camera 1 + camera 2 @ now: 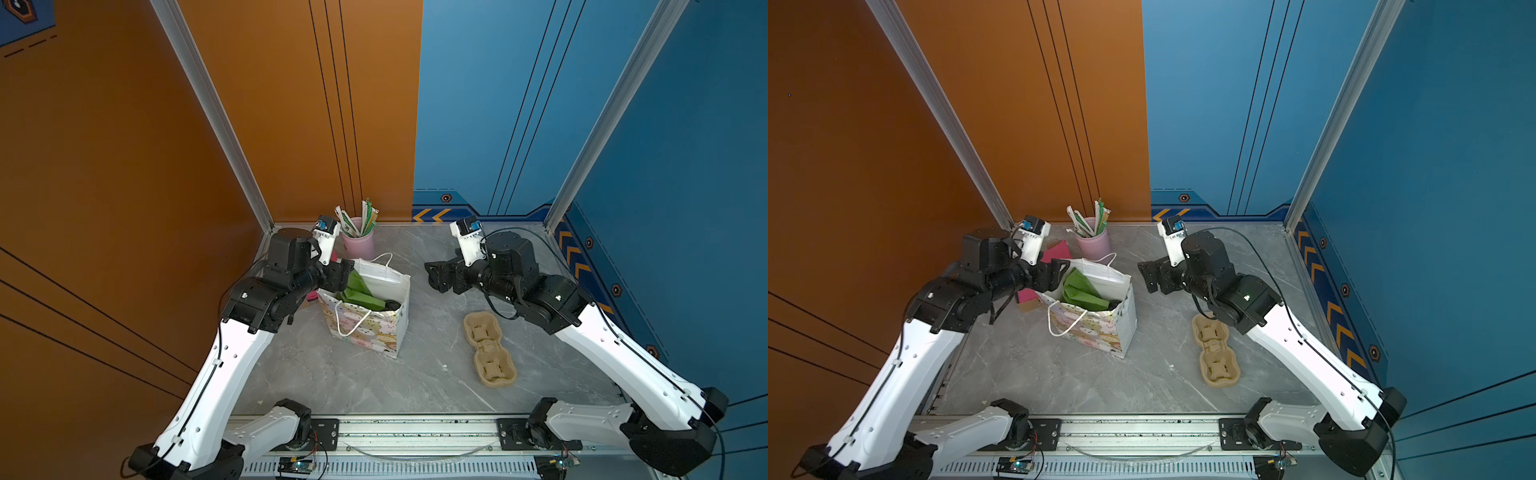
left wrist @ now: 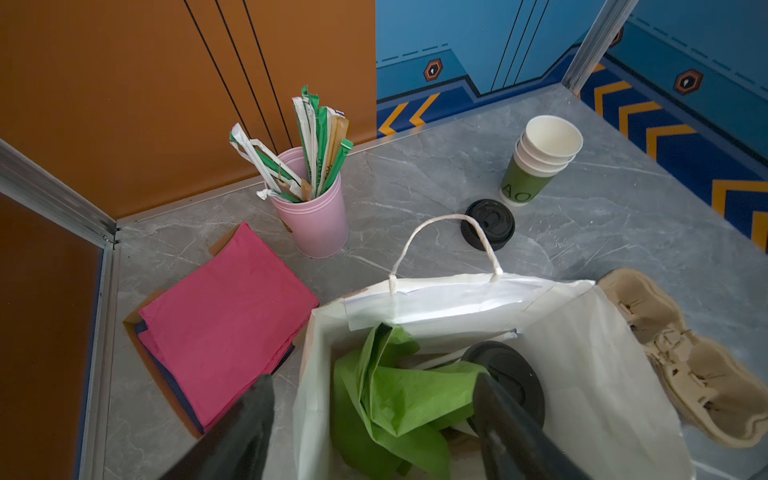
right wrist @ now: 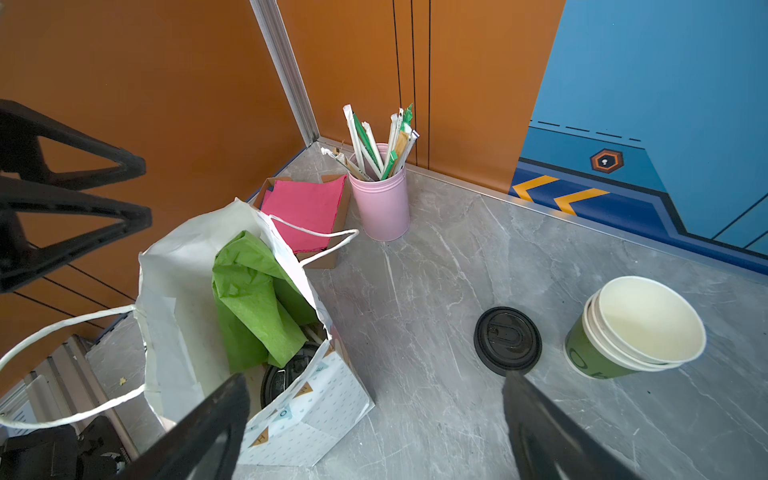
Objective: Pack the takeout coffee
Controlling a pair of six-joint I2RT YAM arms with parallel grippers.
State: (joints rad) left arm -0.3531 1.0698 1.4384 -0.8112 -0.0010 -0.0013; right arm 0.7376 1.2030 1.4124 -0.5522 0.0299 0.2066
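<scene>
Standing on the table point(image 1: 332, 382) left of its centre and nearer the far edge than the near one, the gift bag point(image 1: 365, 332) holds the takeout coffee point(image 2: 505, 374) beside crumpled green tissue point(image 2: 407, 395). Only the coffee's black lid shows; the cup wall is hidden. We judge the cup upright, with its long axis vertical and its lid facing up. The left gripper point(image 3: 143, 193) hovers just above the bag's left rim, jaws spread wide with nothing between them. The right gripper point(image 1: 432, 277) hangs to the bag's right, equally wide and empty. We take clearing the bag as the step in hand. To do it well, we would raise the left gripper straight up, free of the rim, the tissue and the cord handle point(image 2: 446, 217), so that the bag neither tips nor drags.
</scene>
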